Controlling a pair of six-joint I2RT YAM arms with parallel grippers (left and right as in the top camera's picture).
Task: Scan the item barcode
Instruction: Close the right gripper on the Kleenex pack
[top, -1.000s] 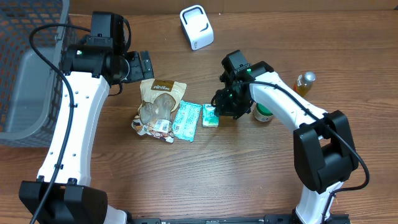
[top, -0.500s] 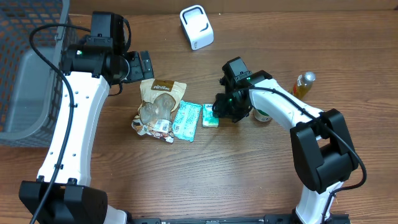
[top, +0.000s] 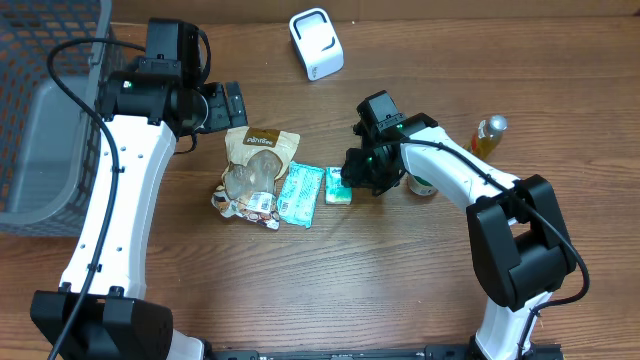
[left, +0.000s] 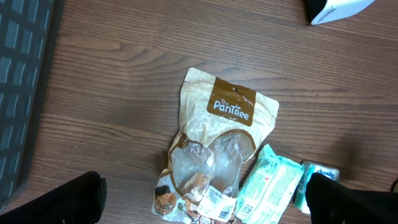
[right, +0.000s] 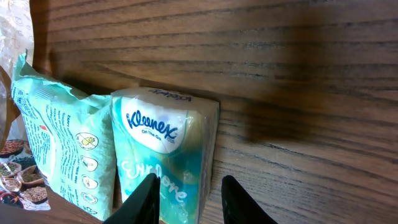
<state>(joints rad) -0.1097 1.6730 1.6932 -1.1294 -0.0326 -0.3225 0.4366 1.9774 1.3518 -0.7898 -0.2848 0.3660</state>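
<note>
kleenex pack (right: 165, 149) under right hand (right: 186, 202), wrist angled down, fingers (right: 148, 198) narrowly apart

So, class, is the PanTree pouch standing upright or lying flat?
Lying flat: the PanTree pouch rests face up on the wooden table, its label readable from above.

right jaws | shifted slightly beside Kleenex pack (top: 339, 187) | right forearm (top: 450, 165) swung lower

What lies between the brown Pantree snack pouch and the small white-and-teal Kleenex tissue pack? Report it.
A mint-green soft plastic packet lies between the brown Pantree snack pouch and the Kleenex tissue pack, right against the tissue pack. The overhead view shows it.
</note>
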